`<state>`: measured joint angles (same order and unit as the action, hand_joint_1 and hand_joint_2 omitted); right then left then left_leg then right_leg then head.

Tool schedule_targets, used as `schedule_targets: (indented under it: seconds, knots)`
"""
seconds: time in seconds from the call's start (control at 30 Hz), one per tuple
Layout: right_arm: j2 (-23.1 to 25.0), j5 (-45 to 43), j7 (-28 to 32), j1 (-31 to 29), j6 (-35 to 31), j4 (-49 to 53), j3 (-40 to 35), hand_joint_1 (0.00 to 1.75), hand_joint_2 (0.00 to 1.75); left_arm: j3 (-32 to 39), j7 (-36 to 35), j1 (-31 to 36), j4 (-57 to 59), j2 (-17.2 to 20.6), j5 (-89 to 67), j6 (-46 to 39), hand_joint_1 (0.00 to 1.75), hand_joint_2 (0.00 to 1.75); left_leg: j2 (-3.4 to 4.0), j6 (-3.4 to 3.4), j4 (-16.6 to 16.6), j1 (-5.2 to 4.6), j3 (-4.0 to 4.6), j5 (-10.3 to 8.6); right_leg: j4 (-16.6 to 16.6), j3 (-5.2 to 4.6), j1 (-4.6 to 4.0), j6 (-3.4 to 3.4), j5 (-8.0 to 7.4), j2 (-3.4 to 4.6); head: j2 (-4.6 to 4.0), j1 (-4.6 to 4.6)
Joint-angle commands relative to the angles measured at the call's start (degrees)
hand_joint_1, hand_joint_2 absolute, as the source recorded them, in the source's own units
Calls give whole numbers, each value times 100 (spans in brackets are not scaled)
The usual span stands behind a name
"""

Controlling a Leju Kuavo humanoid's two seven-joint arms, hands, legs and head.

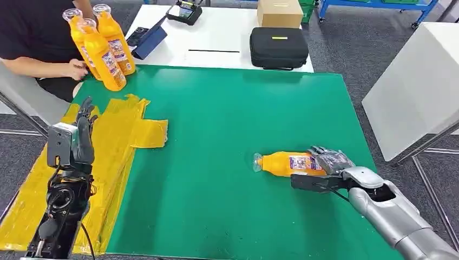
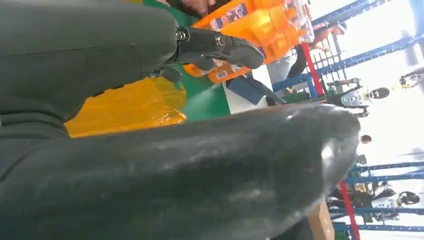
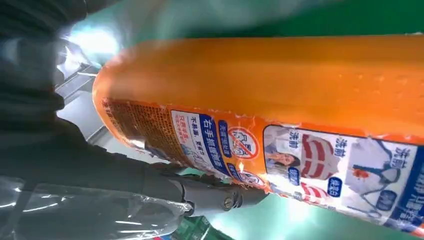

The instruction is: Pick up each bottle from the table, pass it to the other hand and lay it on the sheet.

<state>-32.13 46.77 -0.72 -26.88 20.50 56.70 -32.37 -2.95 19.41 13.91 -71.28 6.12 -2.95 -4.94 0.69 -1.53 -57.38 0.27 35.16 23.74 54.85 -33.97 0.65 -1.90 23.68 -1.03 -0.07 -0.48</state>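
One orange bottle [image 1: 284, 163] is lying on its side on the green mat [image 1: 227, 124], and I'm seeing my right hand [image 1: 330, 161] wrapping its base. My left hand [image 1: 84, 132] is hovering empty, fingers apart, over the yellow sheet [image 1: 122, 141].

Orange bottle [image 1: 285, 163], yellow sheet [image 1: 116, 138], green mat [image 1: 227, 119].

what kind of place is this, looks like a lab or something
Probably a robot test lab or workshop: a green mat covers the work table, blue metal racking stands behind it, and a black equipment case sits on a white table.
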Motion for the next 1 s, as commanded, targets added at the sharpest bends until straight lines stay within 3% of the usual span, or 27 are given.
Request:
schedule_targets:
  seconds: [0.03,0.13,0.27,0.3,0.33,0.53,0.87,1.0]
  knots:
    - [-191,-261,220,-320,117,-486,-421,0,175,23,41,386,615,41,65,31,0,0,-4,9,2,-3,-34,12,3,28,5,9,13,9,0,0]
    - [-315,-401,222,-235,29,-328,-413,0,175,73,94,384,644,93,119,7,0,0,-21,7,1,-3,-33,10,2,30,5,8,17,-8,0,0]
    - [-138,-403,263,-460,191,-649,-649,0,175,65,167,455,770,160,183,39,0,0,3,6,3,-1,-19,7,-3,15,4,6,3,13,0,2]
    - [-94,-432,319,-497,193,-775,-709,17,175,30,180,518,843,166,198,49,0,0,3,7,4,-3,-24,9,-1,20,6,8,6,15,0,0]
    - [-58,-459,365,-522,178,-880,-764,171,175,15,196,563,897,168,227,48,0,0,11,10,4,-5,-39,15,1,30,8,11,10,26,0,2]
    - [346,-471,524,-796,108,-1529,-1281,175,175,-50,197,683,897,184,326,-23,0,0,7,7,5,5,-20,4,-8,16,-4,8,-1,14,0,0]
    - [1089,-229,413,-762,-159,-2120,-1475,175,175,12,189,570,865,111,351,-50,0,0,52,15,14,12,-90,9,-16,62,-9,12,-3,66,0,2]
    - [1183,-207,391,-733,-213,-2146,-1464,175,175,73,217,469,821,135,371,-82,0,0,69,29,18,15,-113,18,-16,76,-9,18,-10,86,0,4]
